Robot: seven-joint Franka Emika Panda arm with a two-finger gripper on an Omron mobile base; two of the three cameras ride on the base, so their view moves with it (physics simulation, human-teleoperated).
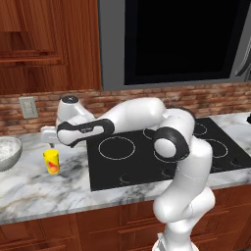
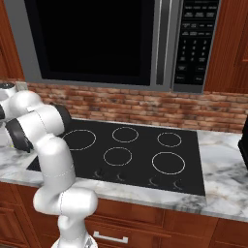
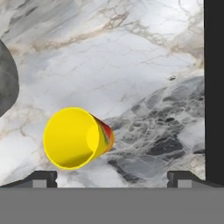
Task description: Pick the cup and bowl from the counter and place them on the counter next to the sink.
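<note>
Fingertips of end effector (image 3: 112,178) nearest lens, spread wide, nothing between; I hold it above table (image 3: 144,65) to line up grasp. Cup (image 3: 78,138) upright directly below, offset toward one finger. Bowl (image 1: 8,152) beyond cup, waiting second. Cooktop (image 1: 162,157) on opposite side.

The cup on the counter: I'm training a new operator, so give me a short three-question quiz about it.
1. True or false: the cup stands upright on the counter.
2. In the left base view, which lies left of the cup: (a) the bowl, (b) the cooktop?
3. Are the jaws of the gripper open or shut?

Key: 1 true; 2 a; 3 open, holding nothing, above the cup.
</note>
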